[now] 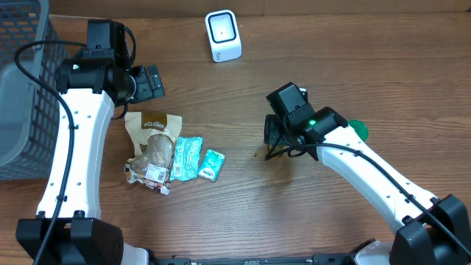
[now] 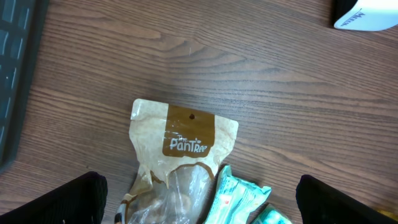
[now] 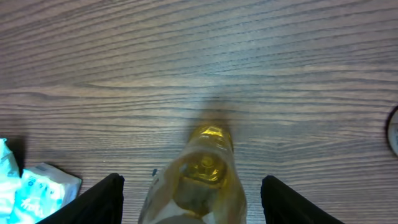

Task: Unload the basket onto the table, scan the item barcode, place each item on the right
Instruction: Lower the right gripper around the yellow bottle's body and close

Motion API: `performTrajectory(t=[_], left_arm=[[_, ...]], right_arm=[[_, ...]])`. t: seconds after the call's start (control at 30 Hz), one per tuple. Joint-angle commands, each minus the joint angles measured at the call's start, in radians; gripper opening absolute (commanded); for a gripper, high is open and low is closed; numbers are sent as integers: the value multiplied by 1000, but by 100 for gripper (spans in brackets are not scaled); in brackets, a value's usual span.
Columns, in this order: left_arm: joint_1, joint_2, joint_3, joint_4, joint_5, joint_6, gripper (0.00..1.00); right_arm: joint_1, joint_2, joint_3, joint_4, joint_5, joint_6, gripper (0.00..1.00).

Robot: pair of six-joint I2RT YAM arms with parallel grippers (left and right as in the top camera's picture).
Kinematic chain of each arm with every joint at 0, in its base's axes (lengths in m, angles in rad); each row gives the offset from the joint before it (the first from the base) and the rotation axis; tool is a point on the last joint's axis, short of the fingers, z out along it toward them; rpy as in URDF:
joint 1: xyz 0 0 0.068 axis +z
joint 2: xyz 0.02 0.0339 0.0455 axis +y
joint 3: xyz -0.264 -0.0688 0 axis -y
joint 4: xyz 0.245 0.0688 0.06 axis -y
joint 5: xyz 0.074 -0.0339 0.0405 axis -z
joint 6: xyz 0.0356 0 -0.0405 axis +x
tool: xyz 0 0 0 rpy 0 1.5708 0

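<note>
Surface: brown wood-grain surface (image 1: 346,51) carrying all the loose goods.
Basket: grey mesh basket (image 1: 18,96) at the far left edge, cut off by the frame. Only its wall and grey floor show, and what it holds cannot be told.
Pouch: tan stand-up pouch (image 1: 153,131) with a brown "Pantree" label, lying flat just right of the left arm. Its clear window shows brownish pieces inside, and a white printed sticker sits at its lower end.
Larger packet: larger teal packet (image 1: 187,157) lying against the pouch's right side, overlapping its edge in the left wrist view.
Smaller packet: smaller teal packet (image 1: 212,165) just right of the larger one.
Scanner: white scanner (image 1: 223,35) standing at the far edge, well apart from both arms.
Task item: clear yellow item (image 3: 202,180), see-through with a yellowish cast and narrow at its far end. It stands on the surface mid-right, under the right wrist and right of the packets. No barcode can be made out on it.
Right fingers: right fingers (image 3: 99,202) straddle the clear yellow item, parted with a gap on each side and not gripping it.
Left fingers: left fingers (image 2: 68,202) spread fully wide and holding nothing, hovering above the top of the pouch.
Green thing: green round thing (image 1: 358,129) peeking out behind the right arm. What it is cannot be told.
</note>
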Motion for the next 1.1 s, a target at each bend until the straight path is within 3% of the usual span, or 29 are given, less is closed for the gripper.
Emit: performTrajectory(t=[0.0, 0.3, 0.57, 0.7, 0.83, 1.07], left_arm=[[2, -6, 13, 4, -9, 15, 100], [2, -6, 13, 4, -9, 15, 100], [2, -6, 13, 3, -9, 15, 100], [2, -6, 13, 4, -9, 15, 100], [2, -6, 13, 4, -9, 15, 100], [2, -6, 13, 4, -9, 15, 100]], right_arm=[[5, 0, -4, -7, 21, 3, 68], [5, 0, -34, 21, 22, 3, 69], [5, 0, -34, 28, 21, 3, 57], [5, 0, -34, 26, 21, 3, 57], [5, 0, -35, 26, 21, 3, 66], [5, 0, -35, 27, 21, 3, 66]])
